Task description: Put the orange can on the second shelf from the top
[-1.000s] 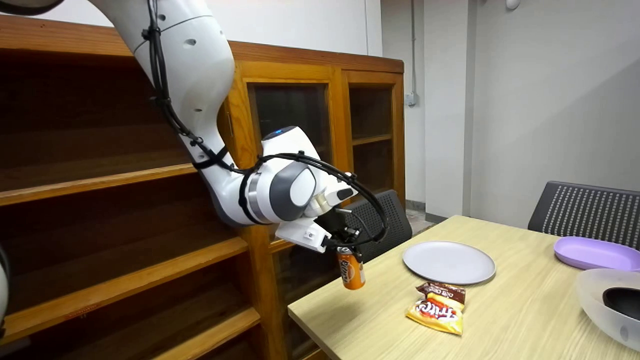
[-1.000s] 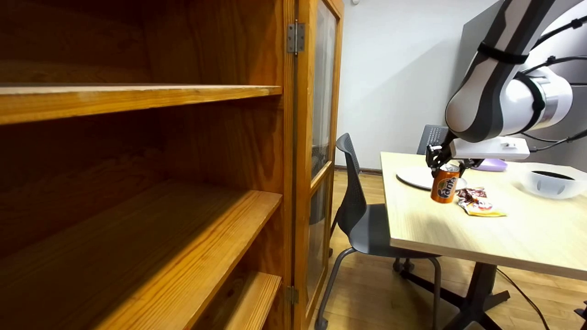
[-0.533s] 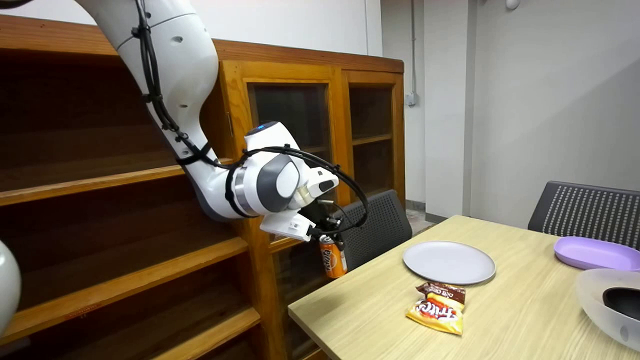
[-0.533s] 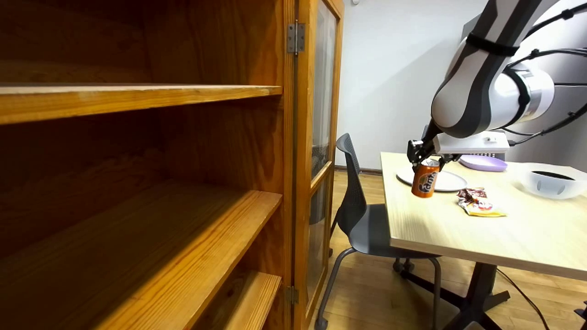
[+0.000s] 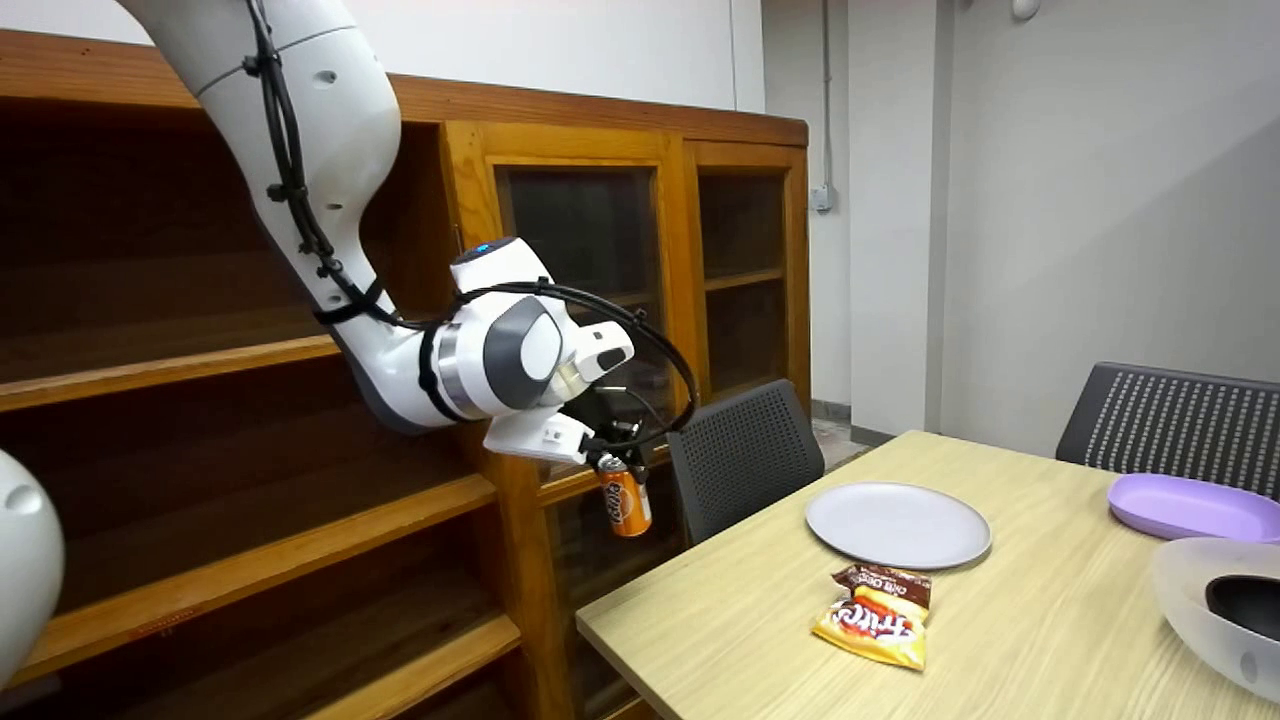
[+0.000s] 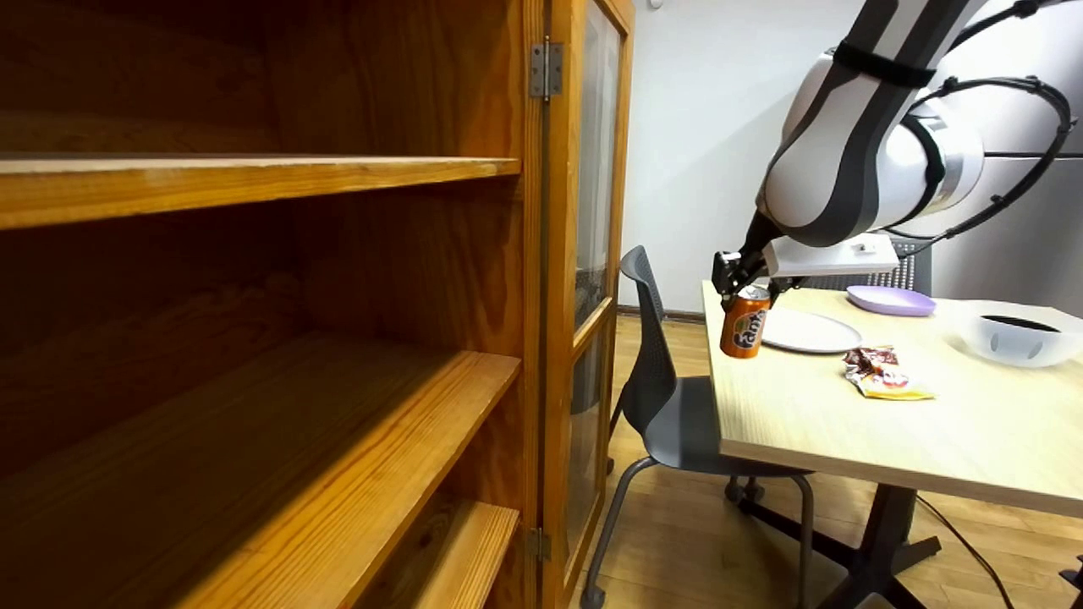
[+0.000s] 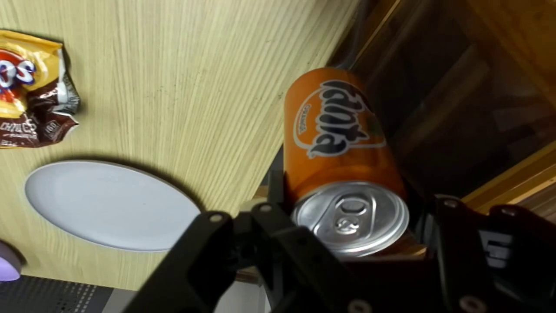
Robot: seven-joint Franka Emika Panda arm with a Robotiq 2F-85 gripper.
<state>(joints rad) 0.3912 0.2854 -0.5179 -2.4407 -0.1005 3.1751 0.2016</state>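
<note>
Both exterior views: relative to one second ago, your gripper (image 7: 352,204) has carried the orange can (image 5: 626,500) toward the edge of the table (image 5: 760,640) that faces the glass-door cabinet (image 5: 675,250). The can then showed against the table's corner; in an exterior view it now shows past the table's edge. The items on the table have not shifted.

Gripper state: jaws clamped on the can, one on each side, near its silver top. The can is slightly tilted and held clear of the table. The second shelf from the top (image 5: 300,562) lies well apart from the table, to its left in an exterior view.

Count, on the table: one grey plate (image 5: 898,523), one snack packet (image 5: 880,622), one purple tray (image 5: 1195,505), one frosted bowl (image 5: 1185,620) with one black item (image 5: 1245,605) inside. Count, beside the table: two chairs, namely a dark chair (image 5: 750,455) on its cabinet side and a far chair (image 5: 1170,425) behind it.

Markings: in the wrist view you can read "Fanta" and "ORANGE" on the can. On the packet you can read "Fritos" in an exterior view and "160" in the wrist view.
</note>
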